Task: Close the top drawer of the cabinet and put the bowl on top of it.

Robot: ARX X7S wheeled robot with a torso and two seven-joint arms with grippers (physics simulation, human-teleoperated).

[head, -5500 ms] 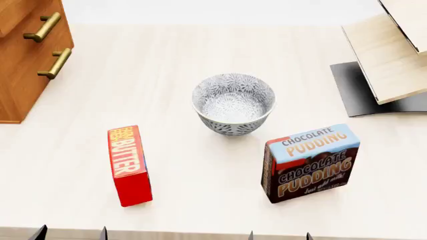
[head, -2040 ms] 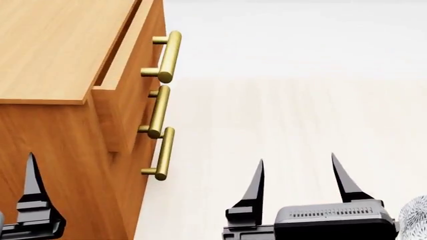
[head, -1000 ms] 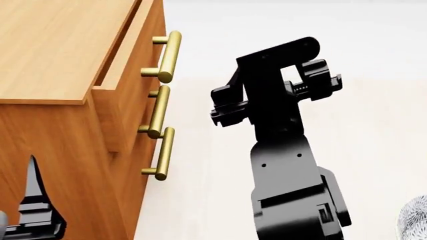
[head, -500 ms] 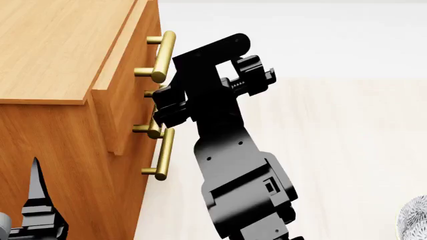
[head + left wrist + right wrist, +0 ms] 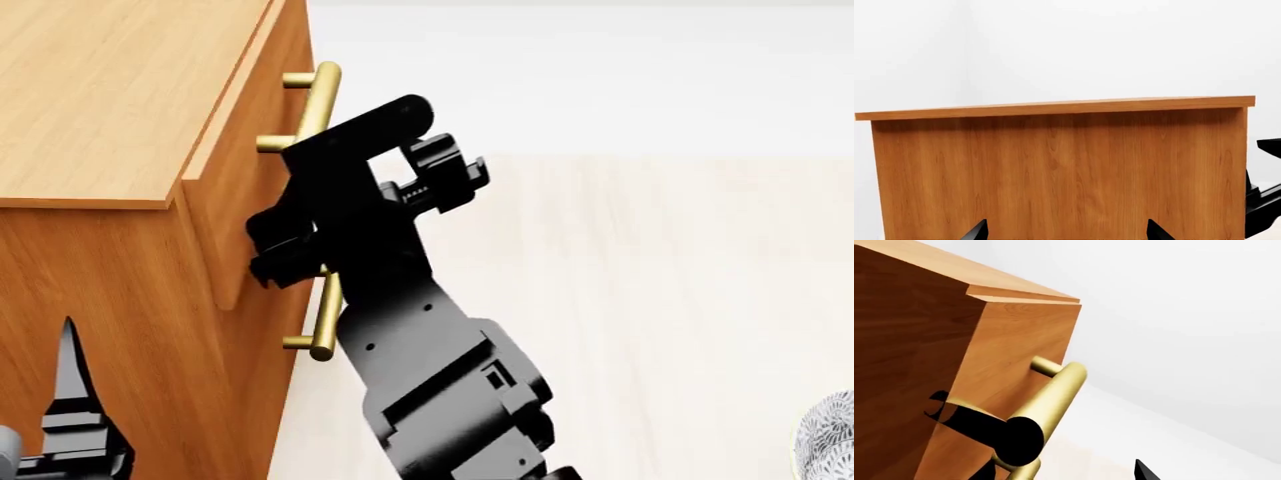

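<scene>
The cabinet (image 5: 107, 110) fills the left of the head view. Its top drawer (image 5: 254, 120) sits nearly flush under the flat top, with no dark gap showing, and its brass handle (image 5: 310, 105) sticks out. My right arm (image 5: 374, 260) leans against the drawer fronts below that handle and hides the middle handle. In the right wrist view the right gripper (image 5: 1064, 472) is open, close to the top drawer's handle (image 5: 1054, 395). The left gripper (image 5: 1067, 232) is open, facing the cabinet's side panel (image 5: 1054, 170). The bowl (image 5: 834, 440) just shows at the lower right edge.
The lowest drawer's brass handle (image 5: 320, 320) juts out under my right arm. A pale wood tabletop (image 5: 641, 300) stretches right of the cabinet. One left finger (image 5: 67, 400) stands by the cabinet's near side. The right arm (image 5: 1264, 200) shows past the cabinet's corner.
My right arm has swung left from open table space onto the drawer fronts. The top drawer has slid inward, its dark gap has closed, and its handle has moved left. The left gripper stayed put.
</scene>
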